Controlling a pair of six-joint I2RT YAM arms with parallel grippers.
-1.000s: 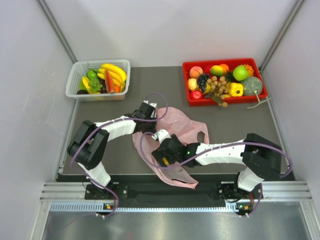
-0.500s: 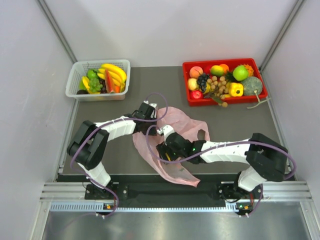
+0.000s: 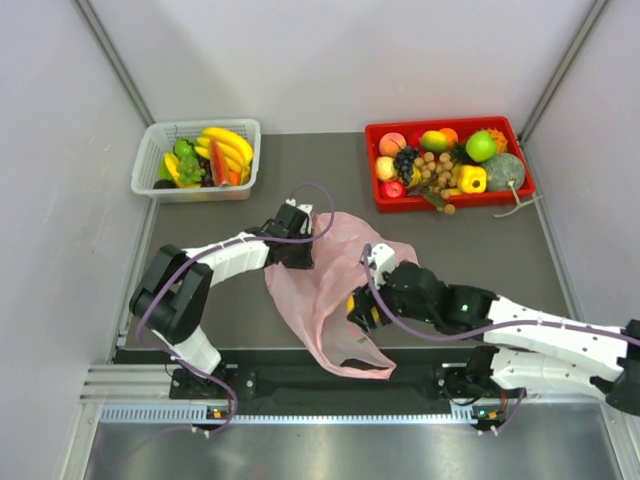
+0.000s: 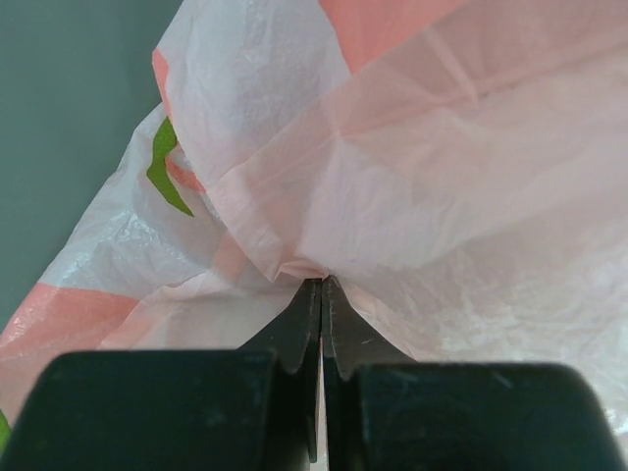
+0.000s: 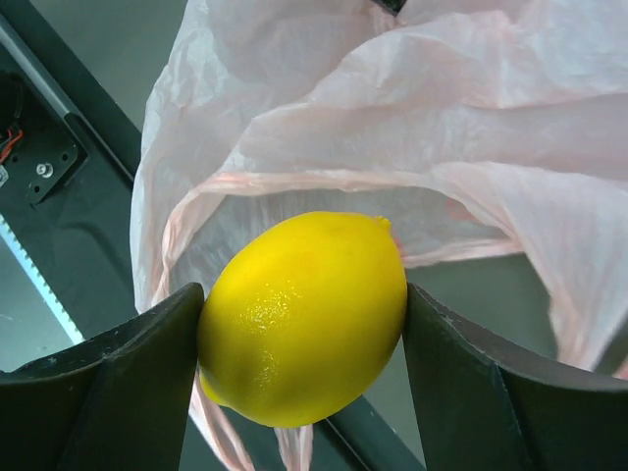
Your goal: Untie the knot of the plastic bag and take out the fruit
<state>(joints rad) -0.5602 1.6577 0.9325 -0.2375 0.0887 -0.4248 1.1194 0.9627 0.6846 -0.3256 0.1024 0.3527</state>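
Lemon (image 5: pixel 304 314), clamped in right pincer (image 3: pixel 360 308), now farther right; left pincer (image 4: pixel 322 289) tight on plastic bag (image 3: pixel 340 245).

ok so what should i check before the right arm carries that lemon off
1. Lemon gripped by the right gripper: ok, a finger presses each side.
2. Lemon free of the plastic bag: cannot tell, film sits right behind it.
3. Left gripper anchoring the plastic bag: ok, shut on a fold of film.
4. Room in the red tray: cannot tell, it looks crowded.
5. Plastic bag emptied: cannot tell, a green patch shows at the film.
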